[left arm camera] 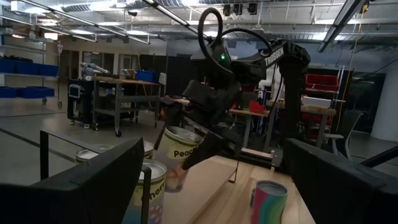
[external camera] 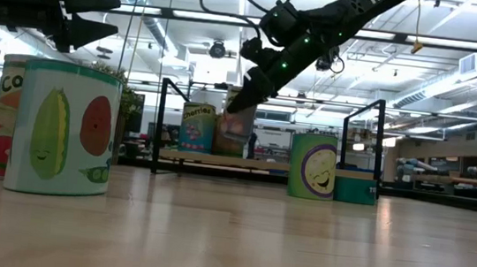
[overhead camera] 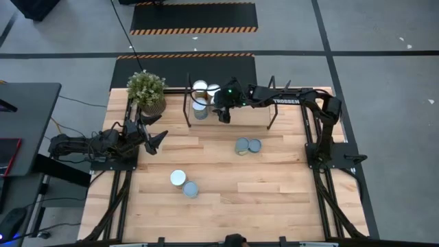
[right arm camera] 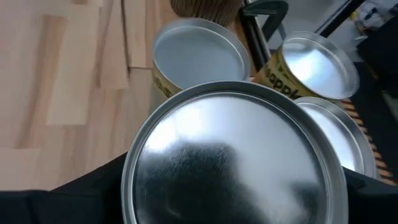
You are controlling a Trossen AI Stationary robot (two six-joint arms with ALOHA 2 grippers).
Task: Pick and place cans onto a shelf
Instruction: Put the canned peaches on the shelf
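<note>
right gripper (overhead camera: 221, 110) grasps a can (right arm camera: 233, 158) above the shelf (overhead camera: 254, 110), beside shelved cans (overhead camera: 200, 88); tilted release risks toppling them. left gripper (overhead camera: 154, 136) released, well apart.

The shelf (overhead camera: 255, 110) stands at the table's (overhead camera: 274, 185) far edge, with the plant (overhead camera: 147, 90) just off its left end. Three cans (overhead camera: 201, 87) crowd the shelf's left end. Before the shelf, near its middle, two cans (overhead camera: 247, 146) touch. Farther forward and to the left of the shelf, two more cans (overhead camera: 183, 183) touch.
</note>
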